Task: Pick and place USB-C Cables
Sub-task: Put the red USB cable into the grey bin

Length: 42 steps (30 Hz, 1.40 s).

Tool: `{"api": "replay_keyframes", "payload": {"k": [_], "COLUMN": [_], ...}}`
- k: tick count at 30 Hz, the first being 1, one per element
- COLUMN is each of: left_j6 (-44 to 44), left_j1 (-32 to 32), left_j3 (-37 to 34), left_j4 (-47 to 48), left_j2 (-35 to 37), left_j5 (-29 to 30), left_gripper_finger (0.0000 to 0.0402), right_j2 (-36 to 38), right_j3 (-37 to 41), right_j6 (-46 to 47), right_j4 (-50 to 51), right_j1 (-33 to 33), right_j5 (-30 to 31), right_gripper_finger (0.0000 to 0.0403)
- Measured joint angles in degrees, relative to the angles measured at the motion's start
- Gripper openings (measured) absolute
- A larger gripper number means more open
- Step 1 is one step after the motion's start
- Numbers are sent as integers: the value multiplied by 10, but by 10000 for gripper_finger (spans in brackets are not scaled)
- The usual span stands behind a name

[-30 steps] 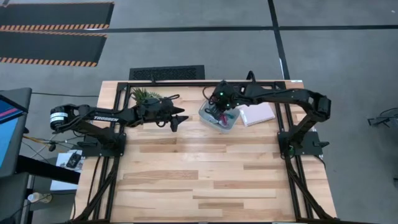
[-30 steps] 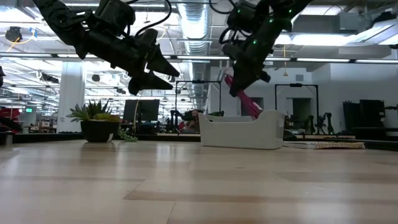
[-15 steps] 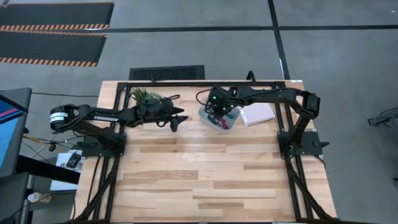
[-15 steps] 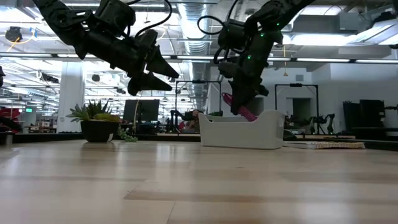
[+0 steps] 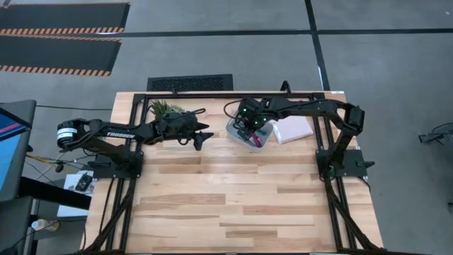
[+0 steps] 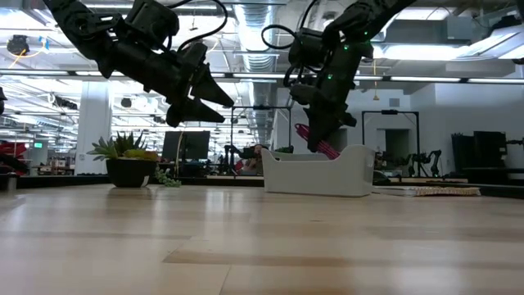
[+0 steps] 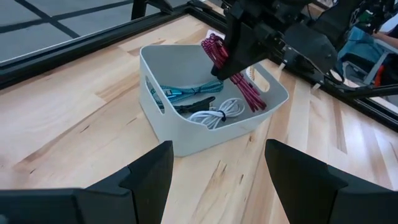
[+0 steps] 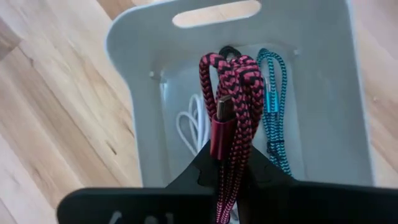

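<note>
USB-C Cables: four bundles; all at the bin (image 7: 186, 134) on the far side of the table (image 5: 233, 205).
Maroon cable (image 8: 231, 118): pinched by the right pincer (image 8: 227, 163), hanging partly above the bin rim.
Teal cable (image 7: 180, 95), black cable (image 7: 196, 104), white cable (image 7: 217, 112): lying in the bin.
Left pincer (image 7: 214, 171): spread, empty, hovering left of the bin.
Progress (judged): one cable in transit; it is being lowered into the bin.

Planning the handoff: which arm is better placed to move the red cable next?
The right: its right gripper already holds the red cable above the bin; the left gripper hovers open, apart.
</note>
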<state>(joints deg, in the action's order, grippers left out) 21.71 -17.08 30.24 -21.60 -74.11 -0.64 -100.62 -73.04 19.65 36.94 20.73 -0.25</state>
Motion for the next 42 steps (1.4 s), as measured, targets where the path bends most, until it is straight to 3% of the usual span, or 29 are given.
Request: {"api": "replay_keyframes", "payload": {"k": [12,21,29,34,42], "left_j6": [6,15,14,-1,-4], "left_j1": [0,0,0,0,0], "left_j3": [0,0,0,0,0], "left_j4": [-1,-4,0,4,12], "left_j2": [0,0,0,0,0], "left_j5": [0,0,10,10,10], "left_gripper_finger": [240,240,240,240,240], "right_j2": [0,-53,-56,-56,-56], "right_j3": [0,1,1,1,1], "right_j6": [0,0,-1,-6,-17], "right_j4": [-1,-29,-36,-39,-62], "right_j1": [0,-10,-11,-8,-7], "right_j5": [2,2,2,2,2], "right_gripper_finger": [32,42,51,81,166]}}
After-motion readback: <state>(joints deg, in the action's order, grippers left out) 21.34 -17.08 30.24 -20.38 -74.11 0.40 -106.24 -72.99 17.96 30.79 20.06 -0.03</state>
